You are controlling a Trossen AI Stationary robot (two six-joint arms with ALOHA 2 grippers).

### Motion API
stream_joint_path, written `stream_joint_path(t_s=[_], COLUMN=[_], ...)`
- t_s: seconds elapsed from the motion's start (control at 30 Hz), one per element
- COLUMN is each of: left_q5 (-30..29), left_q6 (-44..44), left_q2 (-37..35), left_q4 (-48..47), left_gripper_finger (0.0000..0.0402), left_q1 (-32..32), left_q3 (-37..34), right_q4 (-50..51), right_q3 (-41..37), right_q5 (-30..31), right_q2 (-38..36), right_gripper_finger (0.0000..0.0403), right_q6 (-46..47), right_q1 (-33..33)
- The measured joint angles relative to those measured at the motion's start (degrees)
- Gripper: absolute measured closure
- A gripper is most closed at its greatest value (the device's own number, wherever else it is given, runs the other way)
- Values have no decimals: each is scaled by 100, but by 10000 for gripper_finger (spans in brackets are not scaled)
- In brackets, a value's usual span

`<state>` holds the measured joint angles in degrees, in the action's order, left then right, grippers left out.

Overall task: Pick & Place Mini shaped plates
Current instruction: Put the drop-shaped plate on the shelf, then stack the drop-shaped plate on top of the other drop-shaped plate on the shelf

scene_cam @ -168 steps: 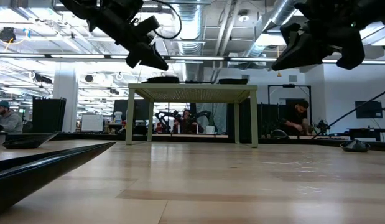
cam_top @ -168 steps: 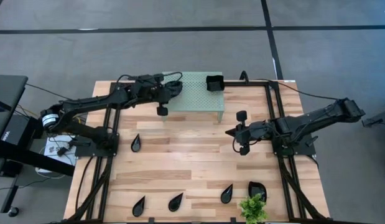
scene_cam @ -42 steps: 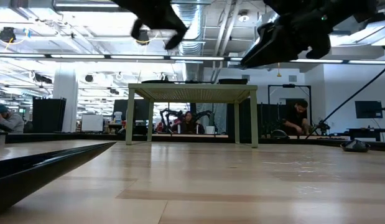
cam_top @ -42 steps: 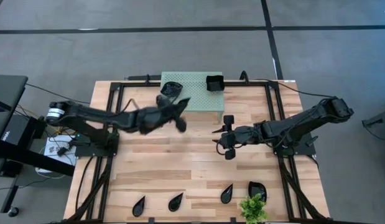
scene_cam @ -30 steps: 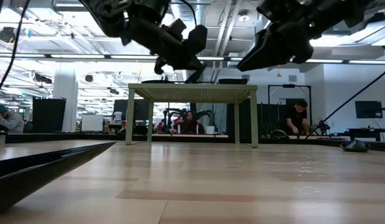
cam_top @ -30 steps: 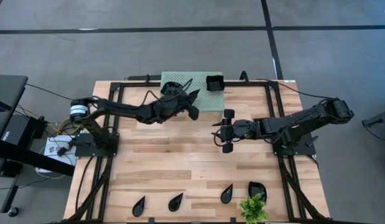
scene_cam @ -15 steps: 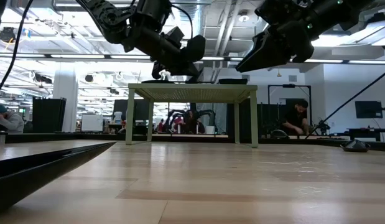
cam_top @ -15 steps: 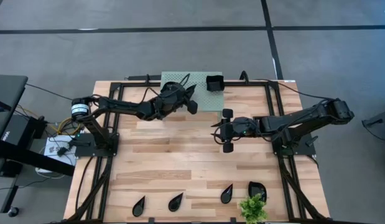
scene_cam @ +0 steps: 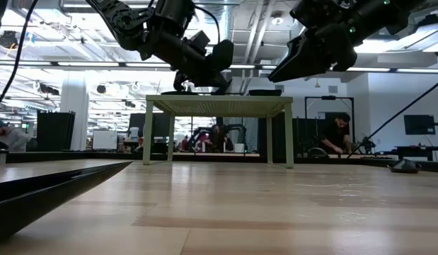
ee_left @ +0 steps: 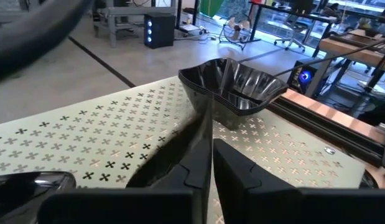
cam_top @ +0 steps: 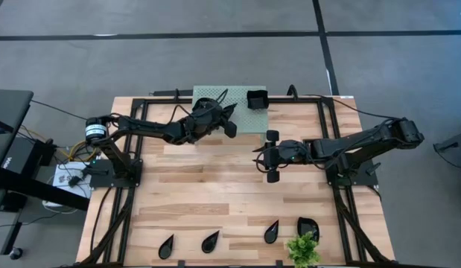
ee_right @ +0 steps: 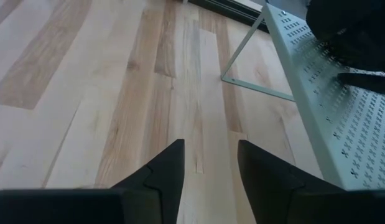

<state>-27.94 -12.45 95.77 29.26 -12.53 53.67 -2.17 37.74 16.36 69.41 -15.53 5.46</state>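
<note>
Left claw (cam_top: 229,123) reaches forward, fingers nearly together; right claw (cam_top: 270,155) hangs mid-table, fingers parted.

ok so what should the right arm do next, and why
Probably swing the right gripper toward the front edge of the table, over the nearest teardrop plate. It hangs open and empty above bare wood, that plate lies unpicked, and the left gripper is occupied at the green stand.

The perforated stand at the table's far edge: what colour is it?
Pale green stand; the left wrist view shows it best, with cross-shaped holes.
</note>
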Motion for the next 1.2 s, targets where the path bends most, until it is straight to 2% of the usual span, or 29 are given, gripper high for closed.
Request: stream_joint_path(t_s=[0.27,0.43,0.77,0.9,1.0,1.13,1.2], left_q5=[0,56,1326,2128,2771,2935,2919], left_q6=[-1,-61,-40,138,146,27,-482], left_q2=[0,0,-62,-289,-423,-442,-436], left_q4=[39,65,389,215,-171,-750,-1194], left_gripper_finger=[341,331,330,330,330,330,331], left_q1=[0,26,332,750,1296,2275,2770], left_q3=[0,0,-7,-4,-4,-4,-4], right_q4=[0,0,0,1,26,51,61], right_q3=[0,0,0,0,0,0,0], right_q5=[0,0,0,2,2,2,2], right_q2=[0,0,0,0,0,0,0], right_gripper_finger=[261,262,262,265,266,265,265], right_q6=[-2,0,0,2,4,60,189], right_q1=[-1,-1,0,2,4,4,4])
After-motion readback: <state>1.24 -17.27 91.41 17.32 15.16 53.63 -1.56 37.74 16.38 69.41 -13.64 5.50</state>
